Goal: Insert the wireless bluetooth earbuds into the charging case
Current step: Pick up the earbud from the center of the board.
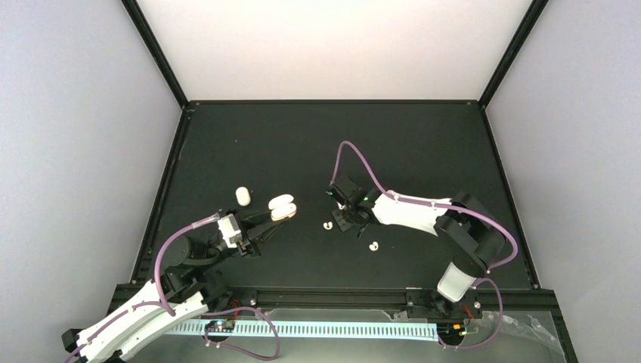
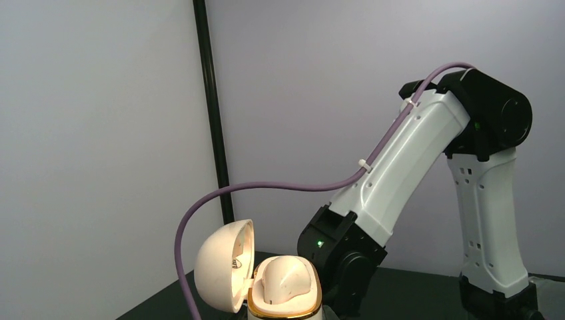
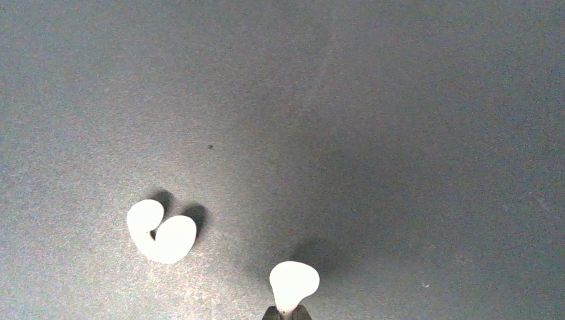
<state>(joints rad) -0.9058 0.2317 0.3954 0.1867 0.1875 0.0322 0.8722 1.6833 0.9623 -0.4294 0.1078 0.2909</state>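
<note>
a: in the top view, what did the left tool (image 1: pixel 270 221) have?
b: it was clamped on the charging case (image 1: pixel 282 208), lid open, left of the middle of the bench (image 1: pixel 423 144). a white capsule (image 1: pixel 243 196) lay just left of the case, apart from it.
a: and the right tool (image 1: pixel 342 221)?
b: it was low over the bench near the centre, pointing toward the case. a curled earbud (image 1: pixel 327 225) lay just beside its tip, and a loose earbud (image 1: pixel 373 246) lay behind it, nearer the arm bases.
a: the left wrist view?
b: the charging case (image 2: pixel 226 273) sat at the bottom edge, lid tilted off to the left. its gold-rimmed base held a cream lump (image 2: pixel 286 279), and i couldn't tell whether that was an earbud. the right arm (image 2: pixel 413 167) and its purple cable (image 2: pixel 280 188) rose behind.
a: the right wrist view?
b: the right tool (image 3: pixel 286 312) was closed together on a pinched earbud (image 3: pixel 293 281), with only its fingertips (image 3: pixel 273 312) showing at the bottom edge. the curled earbud (image 3: pixel 162 233) lay on the bench to the left, apart from the pinched one. i couldn't tell whether the pinched one touched the bench.
</note>
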